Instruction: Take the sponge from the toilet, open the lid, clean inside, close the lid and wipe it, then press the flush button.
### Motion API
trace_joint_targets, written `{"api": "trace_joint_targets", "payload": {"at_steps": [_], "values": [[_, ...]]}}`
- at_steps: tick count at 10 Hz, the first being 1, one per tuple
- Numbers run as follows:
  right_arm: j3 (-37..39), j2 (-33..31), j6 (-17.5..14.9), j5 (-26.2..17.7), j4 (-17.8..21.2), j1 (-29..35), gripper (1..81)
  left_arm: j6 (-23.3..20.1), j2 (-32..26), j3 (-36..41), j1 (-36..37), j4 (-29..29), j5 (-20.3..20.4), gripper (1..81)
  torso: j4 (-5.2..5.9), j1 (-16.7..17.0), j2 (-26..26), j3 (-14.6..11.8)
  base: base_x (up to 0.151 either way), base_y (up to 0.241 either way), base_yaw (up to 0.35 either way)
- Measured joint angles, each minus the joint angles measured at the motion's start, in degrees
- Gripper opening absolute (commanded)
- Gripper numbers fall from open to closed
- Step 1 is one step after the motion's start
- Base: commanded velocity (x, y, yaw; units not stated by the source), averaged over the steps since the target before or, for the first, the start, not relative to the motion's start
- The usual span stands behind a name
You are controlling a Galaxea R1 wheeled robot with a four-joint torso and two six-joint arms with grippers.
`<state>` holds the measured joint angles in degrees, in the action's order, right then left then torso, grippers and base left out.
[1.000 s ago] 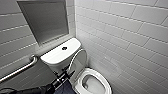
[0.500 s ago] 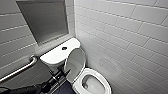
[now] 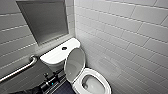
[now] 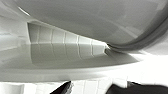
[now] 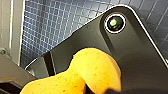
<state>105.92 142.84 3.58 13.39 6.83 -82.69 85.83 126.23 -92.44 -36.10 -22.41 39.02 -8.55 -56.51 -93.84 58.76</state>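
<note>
my right claw [image 5: 100,90] was clamped on the sponge [image 5: 82,72], bottom of the wrist frame, left claw [image 4: 100,89] couldn't tell, lid [image 3: 74,63] up mid-frame over the toilet [image 3: 100,77], grab bar [image 3: 20,70] lower left, tiled wall [image 3: 130,37] right

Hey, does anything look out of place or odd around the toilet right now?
Nothing looks spilled or damaged. The lid stands raised, leaving the toilet bowl open; the sponge is off the toilet, above the floor tiles.
</note>
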Motion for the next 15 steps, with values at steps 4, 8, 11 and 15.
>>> {"api": "trace_joint_targets", "payload": {"at_steps": [4, 8, 11, 15], "values": [[0.09, 0.13, 0.00, 0.22, 0.02, -0.35, 1.0, 10.47, 1.19, -1.49, -3.75, -2.62, -0.05, 81.1, 0.00, 0.00, 0.00, 0.00, 0.000, 0.000, 0.000], [0.22, -0.04, 0.00, 0.01, 0.00, -0.49, 1.0, 13.40, 0.26, -2.60, -5.27, -36.17, -7.77, 81.1, 0.00, 0.00, 0.00, 0.00, 0.000, 0.000, 0.000], [0.17, -0.48, 0.00, -0.16, 0.00, -0.50, 1.0, 18.98, 0.30, -3.62, -11.14, -68.41, -13.78, 81.1, 0.00, 0.00, 0.00, 0.00, 0.000, 0.000, 0.000], [0.20, -0.37, 0.00, -0.90, 0.00, -0.55, 1.0, 22.47, 2.82, -4.00, -26.55, -83.10, -24.83, 81.1, 0.00, 0.00, -0.02, -0.02, 0.000, 0.000, 0.000]]}}
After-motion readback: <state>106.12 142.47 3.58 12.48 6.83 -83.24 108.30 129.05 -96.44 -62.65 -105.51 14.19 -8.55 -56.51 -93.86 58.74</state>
